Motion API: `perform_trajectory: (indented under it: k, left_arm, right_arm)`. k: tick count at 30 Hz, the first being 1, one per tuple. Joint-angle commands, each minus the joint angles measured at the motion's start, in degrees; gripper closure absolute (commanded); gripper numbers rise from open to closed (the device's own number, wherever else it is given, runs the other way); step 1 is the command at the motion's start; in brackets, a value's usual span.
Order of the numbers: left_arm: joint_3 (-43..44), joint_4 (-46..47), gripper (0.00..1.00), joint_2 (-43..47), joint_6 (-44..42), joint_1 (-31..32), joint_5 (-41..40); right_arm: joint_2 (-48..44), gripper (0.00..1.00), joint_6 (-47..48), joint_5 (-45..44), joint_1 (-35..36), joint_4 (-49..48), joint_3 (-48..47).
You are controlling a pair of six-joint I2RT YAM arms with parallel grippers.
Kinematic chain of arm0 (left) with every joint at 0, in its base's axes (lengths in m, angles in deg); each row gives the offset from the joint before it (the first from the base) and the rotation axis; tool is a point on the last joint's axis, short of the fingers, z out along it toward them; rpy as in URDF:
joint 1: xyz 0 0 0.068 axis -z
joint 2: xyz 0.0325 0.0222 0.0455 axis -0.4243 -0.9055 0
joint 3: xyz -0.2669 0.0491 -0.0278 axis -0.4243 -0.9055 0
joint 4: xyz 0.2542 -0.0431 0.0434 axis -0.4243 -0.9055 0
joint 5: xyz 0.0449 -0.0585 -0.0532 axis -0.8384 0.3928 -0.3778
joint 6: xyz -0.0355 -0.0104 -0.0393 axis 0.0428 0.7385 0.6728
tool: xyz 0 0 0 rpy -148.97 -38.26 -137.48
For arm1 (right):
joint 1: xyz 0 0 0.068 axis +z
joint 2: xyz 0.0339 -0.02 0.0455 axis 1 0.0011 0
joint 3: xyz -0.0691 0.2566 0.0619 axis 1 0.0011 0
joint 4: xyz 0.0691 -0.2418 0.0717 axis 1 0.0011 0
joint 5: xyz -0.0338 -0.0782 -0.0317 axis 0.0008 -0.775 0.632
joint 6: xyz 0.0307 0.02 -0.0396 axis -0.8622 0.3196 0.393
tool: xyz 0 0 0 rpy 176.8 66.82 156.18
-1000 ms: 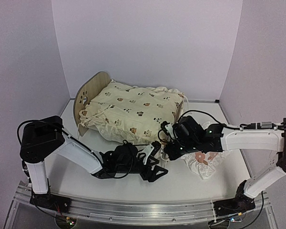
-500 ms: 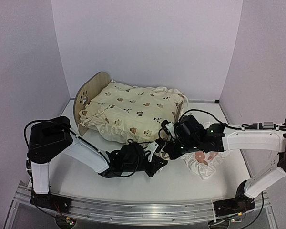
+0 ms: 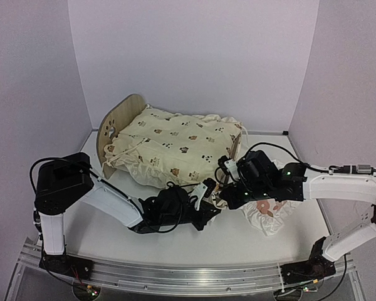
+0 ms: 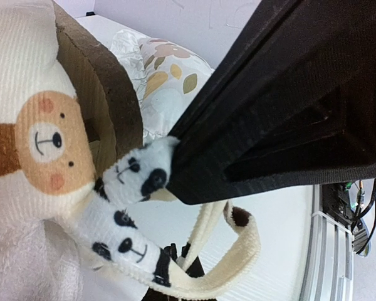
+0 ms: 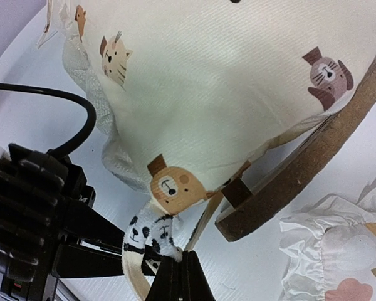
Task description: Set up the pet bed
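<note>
The pet bed (image 3: 118, 123), light wood with a rounded headboard, stands at the back left with the cream animal-print cushion (image 3: 175, 145) lying on it. At the foot corner, panda-print tie strings (image 5: 151, 235) hang from the cushion beside the brown footboard (image 5: 301, 188). My left gripper (image 3: 208, 212) is shut on one tie string (image 4: 122, 248), which loops below its black fingers (image 4: 250, 138). My right gripper (image 5: 183, 266) is shut on another string end just below the cushion corner. The two grippers nearly touch.
A white ruffled pillow (image 3: 269, 213) with red-brown flowers lies on the table under the right arm, right of the footboard; it also shows in the right wrist view as the pillow (image 5: 338, 257). The left arm's black body (image 5: 37, 219) crowds the right gripper's left side.
The left gripper, open a second ago, has moved right and up to the bed's foot corner and shut on a tie string. The right arm has shifted slightly right, still shut.
</note>
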Motion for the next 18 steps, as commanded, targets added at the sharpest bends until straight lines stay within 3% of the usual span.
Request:
perform_trajectory:
  k: [1,18]
  left_arm:
    - [-1.83,-3.60,1.00,1.22,1.35,0.10,-1.13]
    - [-3.63,-10.67,1.00,3.52,4.10,0.09,-6.40]
  right_arm:
    - [-5.22,1.00,-1.10,-2.00,-0.10,-2.46,0.20]
    - [-8.62,1.00,0.06,-12.14,-0.69,-10.71,1.08]
